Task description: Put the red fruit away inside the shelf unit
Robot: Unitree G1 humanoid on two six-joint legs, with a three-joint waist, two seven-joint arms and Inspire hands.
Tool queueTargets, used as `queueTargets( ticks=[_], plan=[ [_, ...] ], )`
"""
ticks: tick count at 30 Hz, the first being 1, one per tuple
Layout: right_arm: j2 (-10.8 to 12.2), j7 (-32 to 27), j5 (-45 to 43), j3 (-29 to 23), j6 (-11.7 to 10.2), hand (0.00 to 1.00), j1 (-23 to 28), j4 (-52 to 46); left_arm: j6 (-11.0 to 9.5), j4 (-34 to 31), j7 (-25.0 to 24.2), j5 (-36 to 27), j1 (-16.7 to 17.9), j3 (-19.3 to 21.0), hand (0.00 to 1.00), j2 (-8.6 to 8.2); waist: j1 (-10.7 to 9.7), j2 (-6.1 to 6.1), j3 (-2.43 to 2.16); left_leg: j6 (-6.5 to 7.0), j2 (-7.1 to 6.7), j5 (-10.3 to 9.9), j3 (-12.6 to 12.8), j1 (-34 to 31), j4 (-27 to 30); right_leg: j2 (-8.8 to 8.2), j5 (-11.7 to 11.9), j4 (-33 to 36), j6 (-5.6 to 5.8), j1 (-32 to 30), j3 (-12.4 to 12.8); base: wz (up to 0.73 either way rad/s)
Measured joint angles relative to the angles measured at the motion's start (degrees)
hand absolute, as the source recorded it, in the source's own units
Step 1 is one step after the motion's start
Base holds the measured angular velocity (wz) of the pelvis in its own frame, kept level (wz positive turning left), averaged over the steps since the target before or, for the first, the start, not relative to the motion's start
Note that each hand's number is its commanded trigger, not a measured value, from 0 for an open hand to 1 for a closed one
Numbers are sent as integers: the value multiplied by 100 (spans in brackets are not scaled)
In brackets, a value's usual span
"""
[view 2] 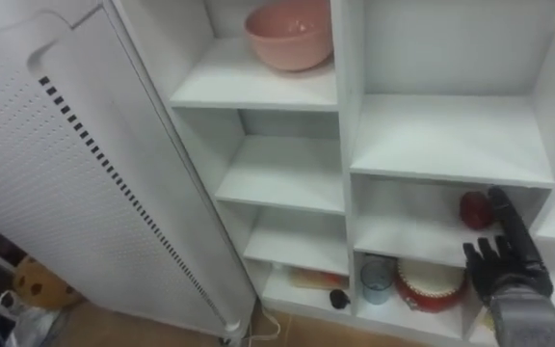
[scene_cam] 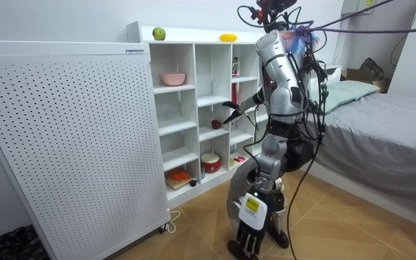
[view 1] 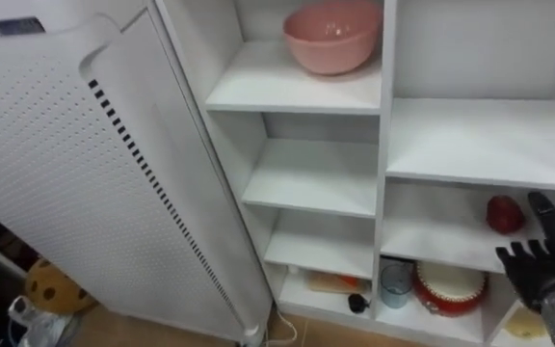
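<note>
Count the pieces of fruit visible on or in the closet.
3: a green apple and a yellow fruit on top of the closet, a red apple on a middle shelf near the right hand. Bottom-shelf orange items are unclear.

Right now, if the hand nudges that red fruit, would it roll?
Likely: the red fruit looks round and smooth, so a push could roll it along the flat shelf. It seems firm and small, probably light enough for the open right hand near it.

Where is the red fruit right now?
In the eye views, low right: the red fruit sits on the shelf above the cup and tin, just left of the right hand.
</note>
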Motion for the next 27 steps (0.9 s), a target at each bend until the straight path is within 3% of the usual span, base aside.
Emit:
queueTargets(
  ticks=[6, 10, 13, 15, 19, 21, 25, 27],
  plan=[
    [43, 584, -1174, 577, 143, 0, 1250, 270, -21, 641, -39, 73, -255, 420, 0, 9, -206, -280, -21, -43, 1, 92, -57, 828, -757, 173, 171, -854, 103, 895, -157, 0],
    [164, 755, -1904, 882, 196, 0, 2116, 261, -59, 723, 27, 102, -273, 594, 0, 16, -427, -414, -94, -66, 36, 111, -83, 1416, -1221, 376, 372, -1541, 170, 1596, -259, -1],
    [400, 934, -2627, 946, 197, 0, 2858, 245, -109, 764, 61, 351, -252, 731, 0, -33, -586, -500, -165, -80, 52, 117, -75, 1978, -1615, 500, 477, -2035, 233, 2194, -287, -2],
    [575, 1060, -3176, 1030, 230, 0, 3471, 246, -139, 757, 144, 405, -240, 892, 0, -97, -672, -546, -184, -90, 82, 123, -46, 2399, -1910, 573, 565, -2422, 272, 2653, -317, -7],
    [873, 1130, -3900, 1143, 248, 0, 4173, 390, -145, 773, 288, 852, -232, 934, 0, -152, -853, -581, -210, -122, 78, 124, -1, 2968, -2271, 667, 643, -2861, 312, 3260, -375, -7],
    [998, 1110, -4199, 1141, 352, 0, 4509, 437, -146, 811, 300, 977, -261, 1126, 0, -267, -907, -583, -214, -150, 88, 107, 39, 3286, -2420, 712, 666, -3049, 320, 3569, -340, -13],
    [1146, 1092, -4672, 1091, 368, 0, 4734, 450, -140, 810, 317, 1033, -255, 1331, 0, -404, -1041, -561, -203, -166, 100, 110, 91, 3663, -2563, 775, 708, -3281, 341, 3872, -253, -10],
    [1262, 1059, -4825, 1023, 369, 0, 4780, 455, -129, 821, 396, 1102, -239, 1445, 0, -477, -1101, -556, -220, -181, 119, 116, 144, 3830, -2687, 816, 759, -3409, 339, 4063, -206, -16]
  ],
)
